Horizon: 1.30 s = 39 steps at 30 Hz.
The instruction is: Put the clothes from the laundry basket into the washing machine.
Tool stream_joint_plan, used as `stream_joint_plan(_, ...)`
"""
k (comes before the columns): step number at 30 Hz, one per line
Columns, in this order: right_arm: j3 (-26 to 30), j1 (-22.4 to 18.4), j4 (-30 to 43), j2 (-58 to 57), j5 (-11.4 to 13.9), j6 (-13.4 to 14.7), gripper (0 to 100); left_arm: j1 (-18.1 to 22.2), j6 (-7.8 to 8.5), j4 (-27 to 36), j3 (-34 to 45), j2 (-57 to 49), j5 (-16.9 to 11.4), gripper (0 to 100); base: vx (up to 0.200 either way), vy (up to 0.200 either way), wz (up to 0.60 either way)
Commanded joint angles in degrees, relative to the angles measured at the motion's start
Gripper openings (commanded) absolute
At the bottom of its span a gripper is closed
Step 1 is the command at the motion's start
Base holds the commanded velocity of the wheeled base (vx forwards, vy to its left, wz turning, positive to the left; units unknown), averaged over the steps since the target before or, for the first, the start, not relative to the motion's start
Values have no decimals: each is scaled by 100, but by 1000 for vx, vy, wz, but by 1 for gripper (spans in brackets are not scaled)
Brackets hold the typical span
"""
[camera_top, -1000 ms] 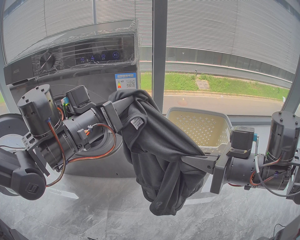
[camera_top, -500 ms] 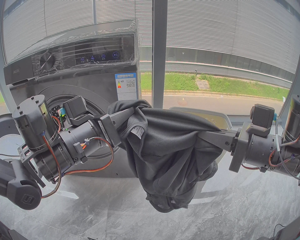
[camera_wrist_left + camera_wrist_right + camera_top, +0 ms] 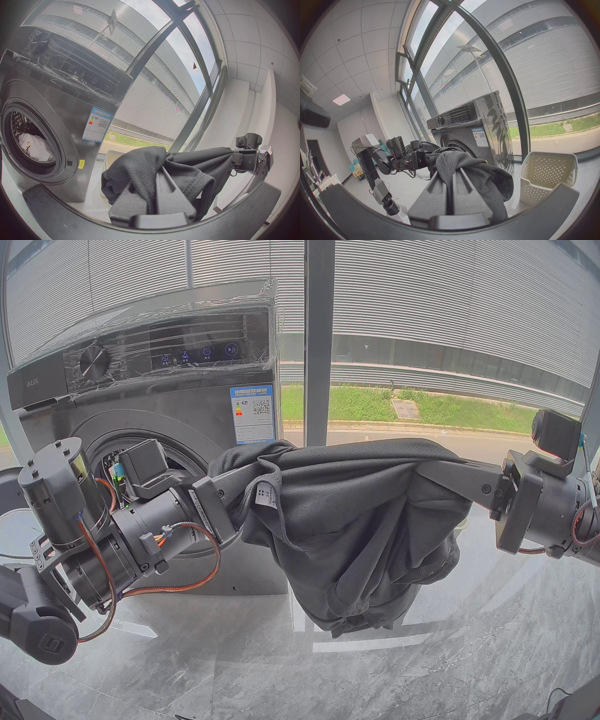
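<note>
My left claw (image 3: 249, 472) is clamped tight on one bunched edge of the dark grey garment (image 3: 350, 515). My right claw (image 3: 432, 469) is pinched shut on the opposite edge. The cloth spans the gap between my two arms, well above the grey tiled floor (image 3: 237, 665).

The top edge of the garment runs nearly level and fairly taut from one claw to the other. Below that line it sags into a loose pouch of folds that gathers to a crumpled knot at the bottom. The fabric is a fine, dimpled mesh with a stitched hem. A small white label (image 3: 265, 495) hangs just beside my left claw.

Behind my left arm stands the washing machine (image 3: 187, 415). Its round opening (image 3: 31, 140) is uncovered, and something white (image 3: 36, 147) lies inside the drum. The garment hangs in front of the machine's right half, off to the side of that opening. The cream, perforated laundry basket (image 3: 547, 175) sits on the floor just beside the machine, by the window.
</note>
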Motion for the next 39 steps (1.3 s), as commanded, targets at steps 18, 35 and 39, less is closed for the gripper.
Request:
stream_joint_plan(18,283,50,13,-143,263,173,0,-224,41,-84,449,-132,-202,100,0,0,0)
stream_joint_plan(35,-218,-161,13,-107,281,182,0,-241,569,-857,1934,-510,-1256,100,0,0,0)
stream_joint_plan(39,-218,-161,13,-107,281,182,0,-206,1114,-883,2215,-518,-1669,100,0,0,0)
